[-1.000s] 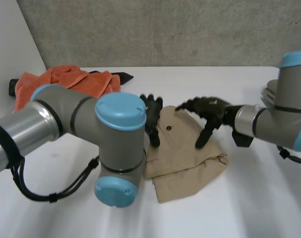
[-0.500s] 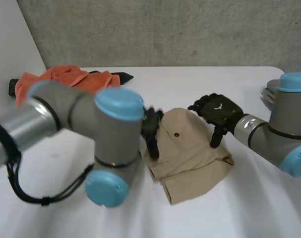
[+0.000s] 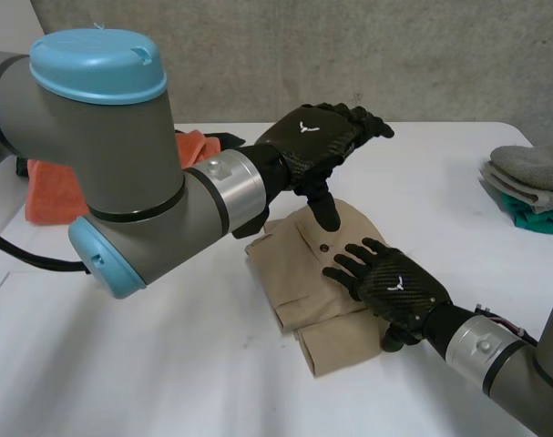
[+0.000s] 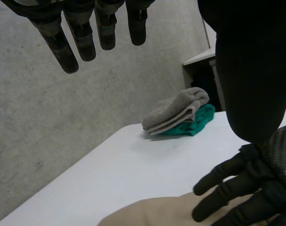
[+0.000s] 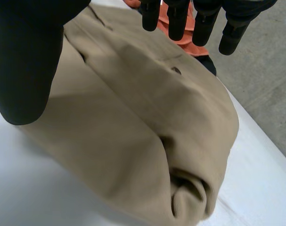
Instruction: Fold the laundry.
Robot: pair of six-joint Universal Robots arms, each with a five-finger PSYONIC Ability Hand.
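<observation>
We are looking down on a white table [image 3: 212,382], with the left arm [image 3: 103,173] reaching across it from the near left. A tan garment [image 3: 294,273], folded into a compact bundle, is lying in the middle of the table. The left hand [image 3: 317,146] is hovering above the garment's far edge, fingers stretched out straight, thumb pointing down, holding nothing. The right hand [image 3: 394,287] is hovering just above the garment's near right part, fingers straight and spread, gripping nothing.

An orange cloth [image 3: 53,187] is sitting crumpled at the far left, behind the left arm. At the table's right edge a folded grey cloth [image 3: 531,168] is resting on a green cloth [image 3: 540,218], well apart from the garment.

We are seeing a small white emblem [image 3: 304,127] on the back of each hand, too small to read as letters. A dark button [image 3: 325,247] is showing on the garment between the two hands.
</observation>
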